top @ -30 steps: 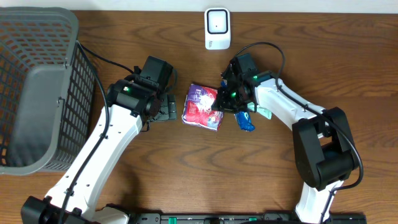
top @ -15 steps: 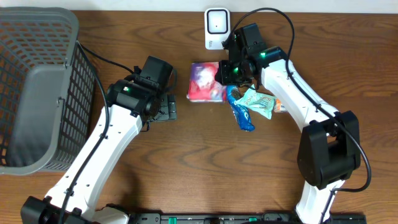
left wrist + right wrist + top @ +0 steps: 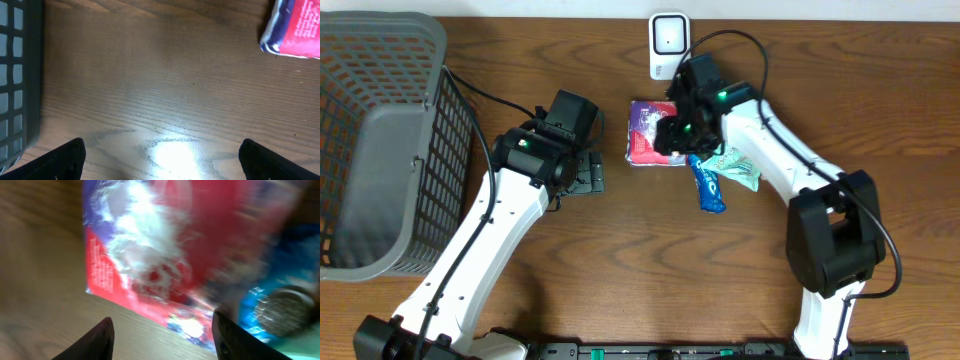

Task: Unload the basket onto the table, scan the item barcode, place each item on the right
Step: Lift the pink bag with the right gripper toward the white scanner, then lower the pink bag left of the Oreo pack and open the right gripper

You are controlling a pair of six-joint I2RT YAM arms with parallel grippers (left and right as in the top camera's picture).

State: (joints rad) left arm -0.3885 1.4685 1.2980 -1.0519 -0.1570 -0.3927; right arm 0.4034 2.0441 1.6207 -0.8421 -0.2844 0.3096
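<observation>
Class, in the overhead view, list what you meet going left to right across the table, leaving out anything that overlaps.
wire basket → left gripper → red and purple packet → blue wrapper

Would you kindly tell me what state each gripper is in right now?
Left gripper: open, empty.
Right gripper: open, by the red packet, not gripping it.

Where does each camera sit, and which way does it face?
Overhead: fixed above, looking straight down at the brown wooden table, grey mesh basket and white scanner; left arm and right arm show.
Left wrist: looks down at bare wood; left gripper, fingertips at the bottom corners.
Right wrist: close above the red-and-purple snack packet, blurred; right gripper, fingertips below.
Shared: all views show the packet.
</observation>
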